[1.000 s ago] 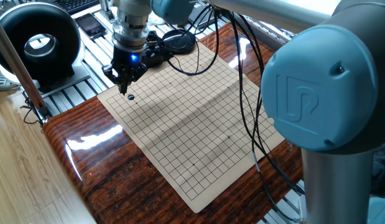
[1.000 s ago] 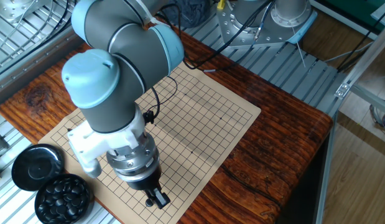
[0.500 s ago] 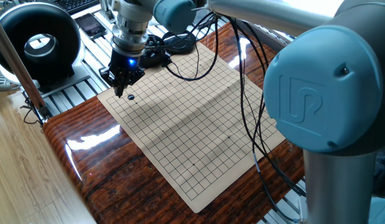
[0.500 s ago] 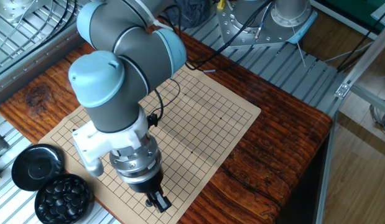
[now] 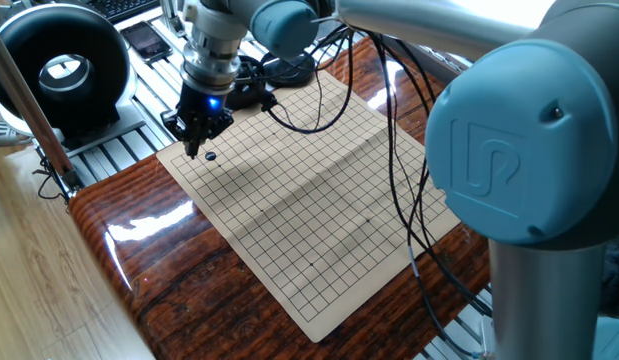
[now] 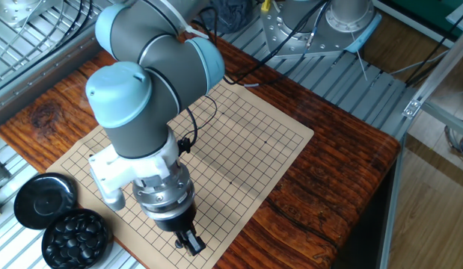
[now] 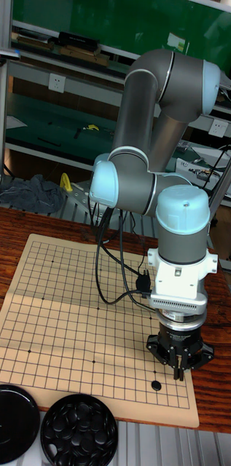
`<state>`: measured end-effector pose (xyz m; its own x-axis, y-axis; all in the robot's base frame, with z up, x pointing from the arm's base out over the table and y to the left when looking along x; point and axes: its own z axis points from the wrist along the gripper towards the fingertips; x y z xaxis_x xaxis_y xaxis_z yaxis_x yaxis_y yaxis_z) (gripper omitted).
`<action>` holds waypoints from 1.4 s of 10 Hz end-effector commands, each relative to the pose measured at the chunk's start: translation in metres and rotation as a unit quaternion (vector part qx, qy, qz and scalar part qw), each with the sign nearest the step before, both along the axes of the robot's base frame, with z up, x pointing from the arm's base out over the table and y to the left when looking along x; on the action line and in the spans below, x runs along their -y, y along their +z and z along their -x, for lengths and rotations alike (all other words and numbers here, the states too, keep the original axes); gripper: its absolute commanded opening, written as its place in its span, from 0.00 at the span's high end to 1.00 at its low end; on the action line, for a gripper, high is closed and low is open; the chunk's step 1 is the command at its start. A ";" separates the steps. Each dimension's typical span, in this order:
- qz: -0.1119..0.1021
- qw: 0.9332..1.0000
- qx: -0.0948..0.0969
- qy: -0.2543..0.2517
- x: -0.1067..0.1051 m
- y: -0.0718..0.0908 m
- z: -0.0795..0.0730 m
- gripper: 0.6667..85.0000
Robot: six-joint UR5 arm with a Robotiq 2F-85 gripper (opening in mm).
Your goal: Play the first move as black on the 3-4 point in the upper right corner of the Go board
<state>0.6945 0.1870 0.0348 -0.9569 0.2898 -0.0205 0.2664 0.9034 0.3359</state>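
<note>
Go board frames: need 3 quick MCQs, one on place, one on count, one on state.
1. Where does the black stone lie on the board?
A. at the centre
B. near a corner, by the gripper
C. off the board, on the wood

2. How many stones are on the board?
A. none
B. one
C. three

3. What is the state of the bowl of black stones?
A. uncovered, its lid beside it
B. covered by its lid
C. tipped over

Answers:
1. B: the tall view shows the stone on the grid a few lines in from the corner, just left of the gripper.
2. B: only one dark stone shows on the grid.
3. A: stones show in the open bowl, and the lid lies next to it.
</note>
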 end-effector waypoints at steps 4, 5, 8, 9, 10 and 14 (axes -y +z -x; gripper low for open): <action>-0.002 1.000 -0.003 -0.004 -0.002 -0.008 0.011 0.99; -0.003 1.000 -0.003 -0.005 -0.002 -0.008 0.011 0.99; -0.003 1.000 0.006 -0.014 0.002 -0.010 0.007 0.99; -0.005 1.000 0.007 -0.015 0.002 -0.011 0.008 0.99; -0.008 1.000 0.007 -0.017 0.001 -0.011 0.008 0.99; -0.025 0.999 0.009 -0.022 -0.006 -0.009 0.007 0.99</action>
